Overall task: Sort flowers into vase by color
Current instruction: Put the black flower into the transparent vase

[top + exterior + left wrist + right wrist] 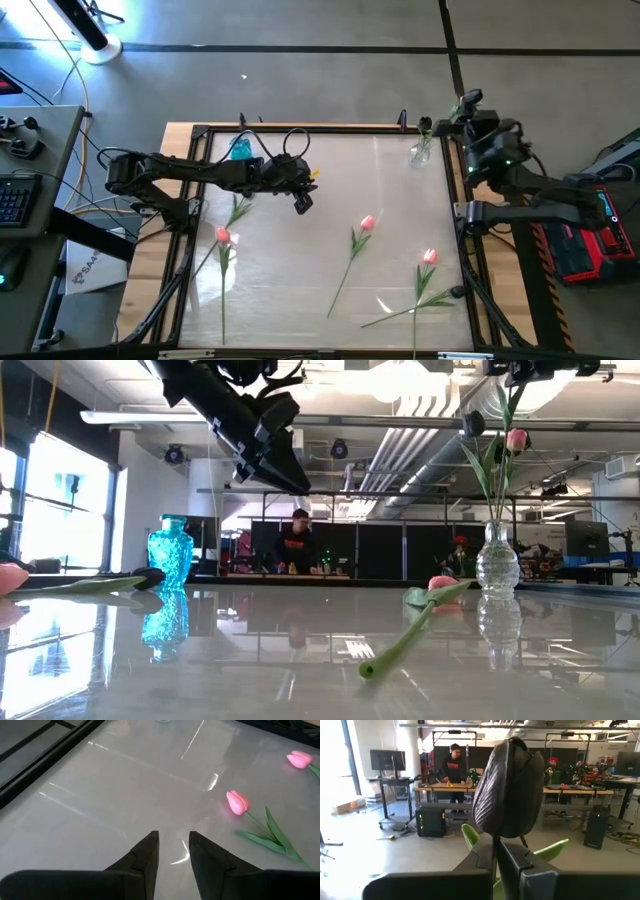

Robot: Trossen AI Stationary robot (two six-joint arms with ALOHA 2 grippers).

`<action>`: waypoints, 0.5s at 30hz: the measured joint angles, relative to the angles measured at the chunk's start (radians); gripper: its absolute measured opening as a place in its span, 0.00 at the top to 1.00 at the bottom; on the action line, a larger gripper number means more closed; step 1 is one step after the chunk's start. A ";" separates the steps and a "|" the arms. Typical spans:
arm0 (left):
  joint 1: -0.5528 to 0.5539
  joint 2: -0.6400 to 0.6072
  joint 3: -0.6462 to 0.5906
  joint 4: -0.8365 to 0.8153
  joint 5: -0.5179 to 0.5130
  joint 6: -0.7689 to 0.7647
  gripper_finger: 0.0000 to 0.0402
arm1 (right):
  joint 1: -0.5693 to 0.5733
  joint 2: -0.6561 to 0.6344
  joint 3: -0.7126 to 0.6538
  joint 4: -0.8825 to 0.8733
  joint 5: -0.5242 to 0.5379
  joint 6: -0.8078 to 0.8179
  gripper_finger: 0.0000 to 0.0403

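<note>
Above the far right corner of the desk (300,240), the right gripper (496,851) is clamped on the stem of a dark tulip (509,787), held over the clear vase (497,568), which already holds a pink and a dark bloom. To place well, keep the stem upright, centre it over the vase mouth, lower, then release. The left gripper (173,851) hangs over mid-desk, partly parted and empty, near a blue vase (168,555). Pink tulips (366,224) lie loose on the desk, awaiting pickup by the stem.
</note>
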 joint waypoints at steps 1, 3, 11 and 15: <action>0.000 0.000 0.000 0.000 0.000 0.000 0.77 | 0.000 0.004 0.000 -0.003 0.002 0.000 1.00; 0.000 0.000 0.000 0.000 0.000 0.001 0.77 | 0.000 0.012 -0.001 -0.004 0.004 0.000 1.00; 0.007 0.000 0.000 -0.039 -0.006 -0.077 0.77 | 0.011 0.019 -0.001 -0.003 0.021 0.025 0.95; 0.016 0.000 0.000 -0.079 -0.009 -0.112 0.77 | 0.011 0.019 -0.001 -0.014 0.021 0.048 0.85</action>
